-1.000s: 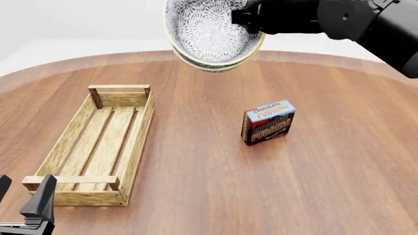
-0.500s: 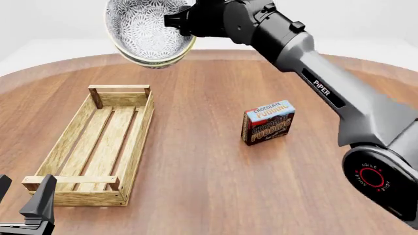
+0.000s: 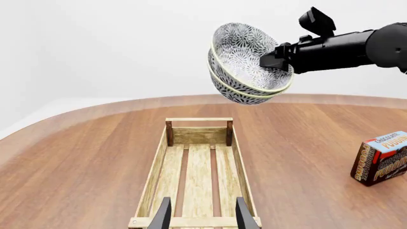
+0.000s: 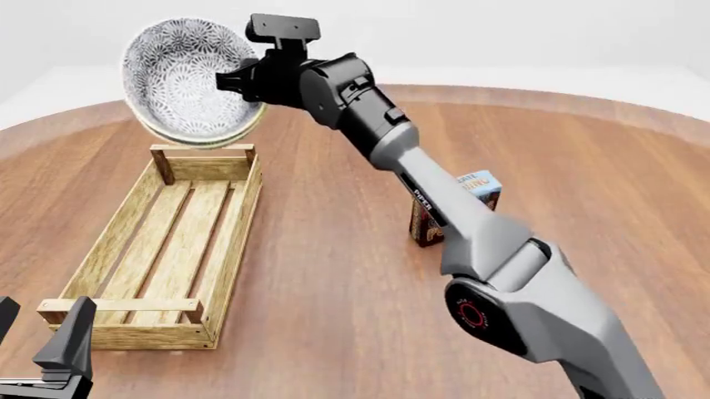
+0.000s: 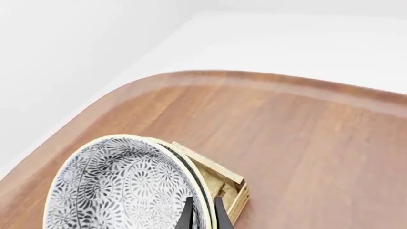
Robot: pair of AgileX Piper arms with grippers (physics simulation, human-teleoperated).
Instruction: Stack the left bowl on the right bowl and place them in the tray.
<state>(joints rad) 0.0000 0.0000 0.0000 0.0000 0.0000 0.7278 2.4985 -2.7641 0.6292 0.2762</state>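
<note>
- Nearest in the front view, at 7 o'clock, the left pincer (image 4: 42, 349) hangs low with its fingers spread and nothing between them. The left wrist view shows those fingers (image 3: 163, 214) apart just over the near end bar of the tray (image 3: 160, 167).
- One tray (image 4: 116, 241) lies on the tabletop (image 4: 332, 274) at 9 o'clock, long axis running away from the arms, slats bare.
- One chocolate pudding box (image 4: 484, 184) stands at 3 o'clock of the tray, well apart from it. The front view hides most of it behind the right arm; the left wrist view shows more of the box (image 3: 381, 160).
- Two bowls are nested and tilted, in the air above the far end of the tray. The left bowl (image 4: 183, 71) sits inside the right bowl (image 4: 198, 138), of which only the rim edge shows below.
- The right pincer (image 4: 239, 81) is clamped on the stacked rims at the bowls' 3 o'clock edge.
- The right wrist view shows what the others do not: its fingers (image 5: 188, 217) pinch the rims of the left bowl (image 5: 121, 186) and right bowl (image 5: 190, 164), with the tray's far corner (image 5: 229, 183) directly beneath.
</note>
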